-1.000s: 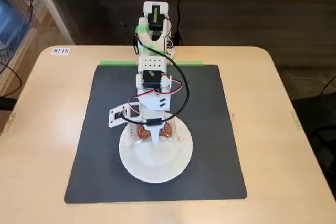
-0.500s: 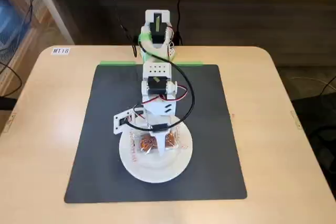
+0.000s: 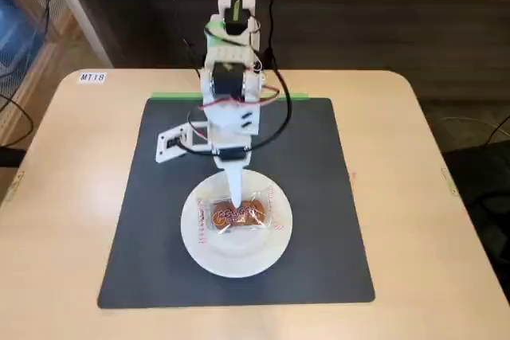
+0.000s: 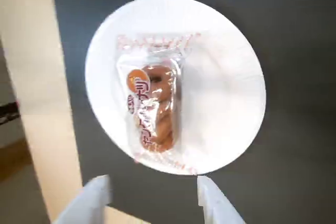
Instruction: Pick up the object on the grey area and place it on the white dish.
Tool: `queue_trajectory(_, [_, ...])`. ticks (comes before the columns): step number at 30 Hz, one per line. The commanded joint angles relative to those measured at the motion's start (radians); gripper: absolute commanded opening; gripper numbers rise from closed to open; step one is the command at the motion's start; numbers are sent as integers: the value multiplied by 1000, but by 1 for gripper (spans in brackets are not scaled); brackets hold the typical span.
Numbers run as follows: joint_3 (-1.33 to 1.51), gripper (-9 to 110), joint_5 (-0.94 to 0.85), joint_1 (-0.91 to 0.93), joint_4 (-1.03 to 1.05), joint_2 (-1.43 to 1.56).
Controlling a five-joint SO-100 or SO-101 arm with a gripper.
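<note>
Light wooden tabletop [image 3: 64,189] carries dark grey mat [image 3: 319,220].

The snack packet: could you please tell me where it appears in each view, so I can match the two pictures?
Fixed view: the snack packet lies lengthwise left to right on the white dish, lower centre, just below the gripper.
Wrist view: the packet runs top to bottom, left of centre on the dish, above the open gripper fingers.
Shared landmark: the white dish on the dark grey mat.
</note>
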Motion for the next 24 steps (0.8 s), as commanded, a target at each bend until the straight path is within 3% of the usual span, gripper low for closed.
queue_trajectory(1, [-5, 0, 14, -12, 20, 133])
queue_trajectory(4, [187, 0, 11, -31, -60, 319])
queue_trajectory(10, [982, 0, 98, -17, -503, 1026])
queue_trajectory(16, [1448, 0, 92, -17, -618, 1476])
queue_trajectory(24, [1841, 0, 44, 2, -565, 1845])
